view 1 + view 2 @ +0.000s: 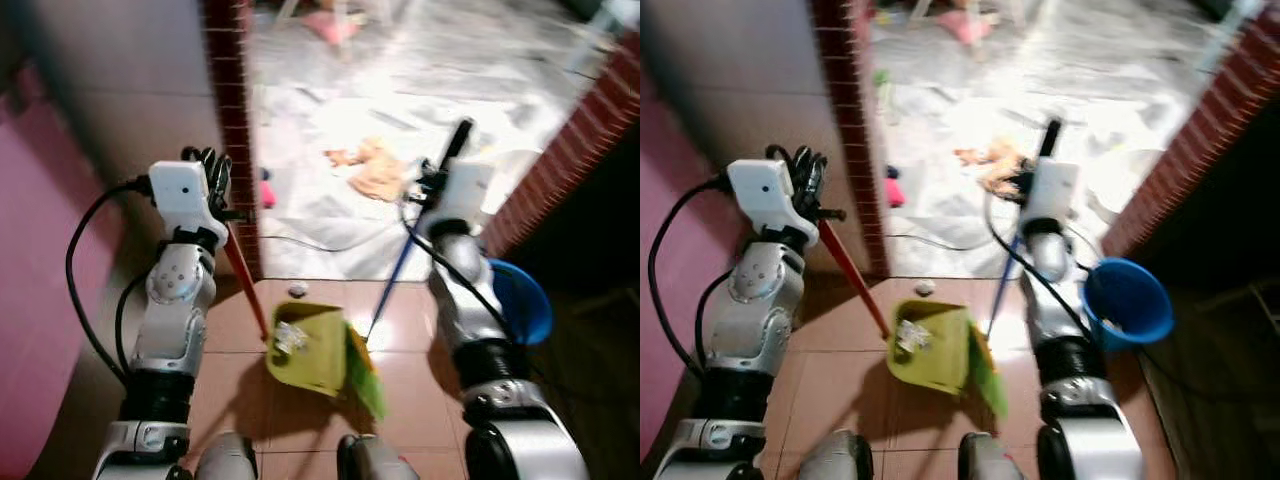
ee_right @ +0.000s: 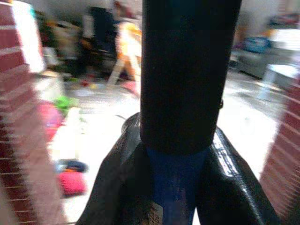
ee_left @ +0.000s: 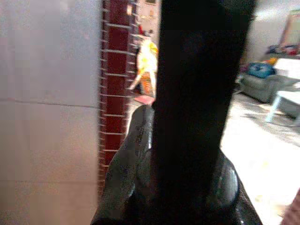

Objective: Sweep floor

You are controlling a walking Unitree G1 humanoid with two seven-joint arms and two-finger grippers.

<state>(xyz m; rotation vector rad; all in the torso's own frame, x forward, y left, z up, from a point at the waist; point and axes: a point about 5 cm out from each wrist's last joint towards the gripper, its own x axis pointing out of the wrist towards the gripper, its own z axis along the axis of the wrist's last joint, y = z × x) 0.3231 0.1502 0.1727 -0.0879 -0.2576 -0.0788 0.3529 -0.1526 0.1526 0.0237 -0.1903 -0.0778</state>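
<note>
Two tools are held at once: the left gripper [image 1: 213,172] is clamped on the slanted red handle [image 1: 244,277] of the lime-green plastic dustpan [image 1: 312,347], resting its mouth on the brown tiled floor [image 1: 410,400], while the right gripper [image 1: 432,185] is closed on the blue broom pole [image 1: 391,281], whose green bristles [image 1: 365,372] sit just beside the pan to push debris in. Head views show white scraps [image 1: 289,338] already in the pan and a blue plastic bucket [image 1: 522,298] near the right arm. Wrist views instead show each pole seated between black fingers [image 2: 234,187] and a cluttered room beyond.

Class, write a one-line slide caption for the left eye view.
Left pincer holds the red-handled green dustpan; right pincer grips the blue broom handle at a brick doorway.
</note>
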